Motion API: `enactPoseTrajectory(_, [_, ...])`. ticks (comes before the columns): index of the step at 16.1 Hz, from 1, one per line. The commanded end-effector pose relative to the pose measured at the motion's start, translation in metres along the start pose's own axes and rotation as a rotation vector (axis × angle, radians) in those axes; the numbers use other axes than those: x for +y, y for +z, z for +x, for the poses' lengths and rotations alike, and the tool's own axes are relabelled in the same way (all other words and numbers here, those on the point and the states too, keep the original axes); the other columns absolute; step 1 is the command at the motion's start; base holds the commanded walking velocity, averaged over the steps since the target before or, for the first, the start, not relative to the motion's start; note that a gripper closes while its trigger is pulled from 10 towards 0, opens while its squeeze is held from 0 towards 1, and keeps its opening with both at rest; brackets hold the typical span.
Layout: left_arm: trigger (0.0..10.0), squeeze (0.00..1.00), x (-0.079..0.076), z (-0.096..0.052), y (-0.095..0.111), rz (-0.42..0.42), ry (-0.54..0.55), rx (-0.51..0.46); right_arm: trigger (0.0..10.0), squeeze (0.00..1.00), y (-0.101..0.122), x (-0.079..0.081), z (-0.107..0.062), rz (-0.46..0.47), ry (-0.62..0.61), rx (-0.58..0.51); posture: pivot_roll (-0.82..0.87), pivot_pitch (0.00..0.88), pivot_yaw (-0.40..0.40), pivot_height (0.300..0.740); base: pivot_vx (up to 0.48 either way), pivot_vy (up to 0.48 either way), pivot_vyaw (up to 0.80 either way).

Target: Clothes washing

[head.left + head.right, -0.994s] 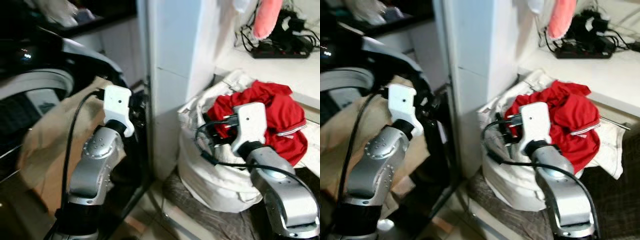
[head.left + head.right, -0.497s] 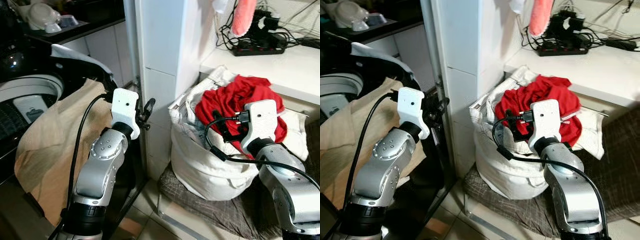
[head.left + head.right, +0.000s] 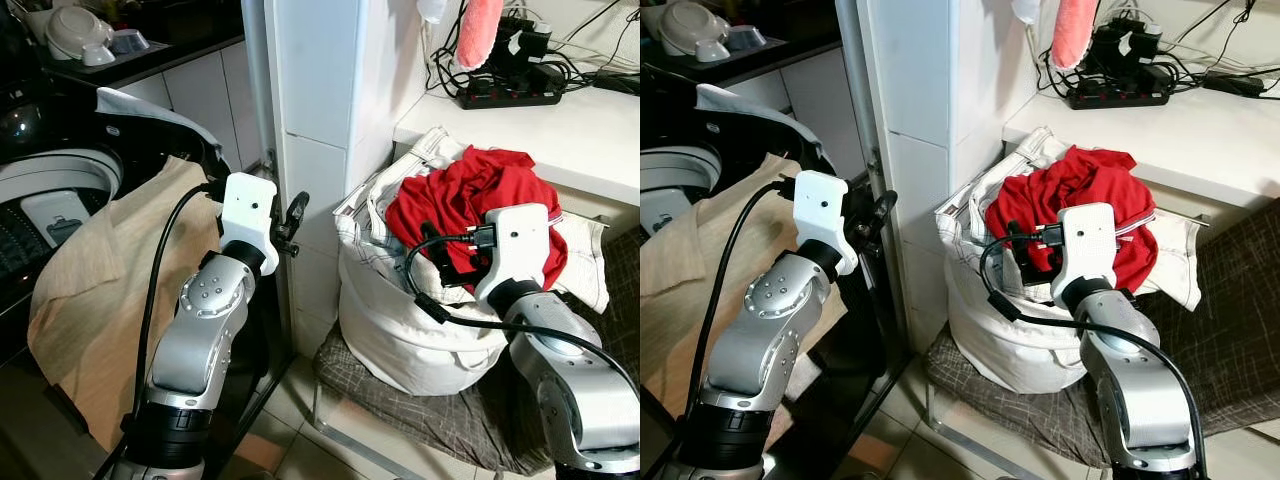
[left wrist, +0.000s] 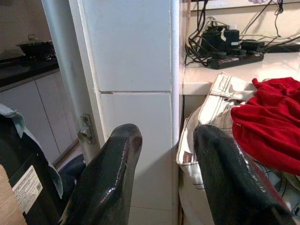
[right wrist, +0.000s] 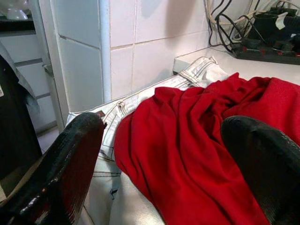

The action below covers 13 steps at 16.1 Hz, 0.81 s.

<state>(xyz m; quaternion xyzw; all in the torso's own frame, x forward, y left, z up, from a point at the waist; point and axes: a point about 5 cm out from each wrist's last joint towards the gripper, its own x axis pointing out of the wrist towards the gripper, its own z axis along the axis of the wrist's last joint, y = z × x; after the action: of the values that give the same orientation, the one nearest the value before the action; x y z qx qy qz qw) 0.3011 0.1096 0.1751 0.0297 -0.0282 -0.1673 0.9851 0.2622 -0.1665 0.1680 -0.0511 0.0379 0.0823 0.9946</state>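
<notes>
Red garment [image 3: 470,195]: heaped on top of a white laundry bag [image 3: 400,330], centre-right of the left eye frame, spilling toward the right rim. No long axis can be read from the crumpled pile.

Right gripper [image 5: 159,154]: jaws spread wide and holding nothing, one black finger [image 5: 56,164] at each side of the right wrist frame, the red cloth lying straight ahead between them and close. In the left eye frame the gripper sits just in front of the heap, at the bag's near rim. Judged the nearer arm by a clear margin; the coming grasp likely needs only a short push forward and down into the cloth.

Left gripper [image 4: 161,178]: jaws released and empty, aimed at the white tiled pillar [image 4: 131,70], the bag and the red cloth off to one side beyond it. In the left eye frame it is raised at centre-left, beside the pillar's edge.

Beige cloth [image 3: 110,290]: draped over the dark rim of the washing machine [image 3: 60,170], left of frame.

Pale trousers [image 3: 430,150]: folded in behind the red heap, against the pillar.

White counter [image 3: 560,125]: upper right, carrying a black power strip [image 3: 505,97] and tangled cables.

Grey checked mat [image 3: 400,410]: beneath the bag, lower centre.
</notes>
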Motion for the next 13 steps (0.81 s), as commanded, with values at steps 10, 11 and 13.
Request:
enactPoseTrajectory(10, [10.0, 0.0, 0.0009, 0.0019, 0.0008, 0.014, 0.001, -0.001, 10.0, 0.0, 0.0047, 0.0012, -0.0021, -0.006, -0.009, -0.03, -0.09, 0.0, 0.049, 0.74, 0.0, 0.0, 0.0])
enactPoseTrajectory(11, [10.0, 0.0, 0.0008, 0.0021, 0.0009, 0.014, -0.001, 0.001, 10.0, 0.0, 0.0047, 0.0011, -0.0019, -0.006, -0.009, -0.031, -0.09, 0.0, 0.05, 0.74, 0.0, 0.0, 0.0])
enactPoseTrajectory(13, [10.0, 0.0, 0.0006, 0.0024, 0.0009, 0.016, -0.004, 0.003, 10.0, 0.0, 0.0047, 0.0008, -0.0019, -0.005, -0.01, -0.03, -0.09, 0.0, 0.05, 0.74, 0.0, 0.0, 0.0])
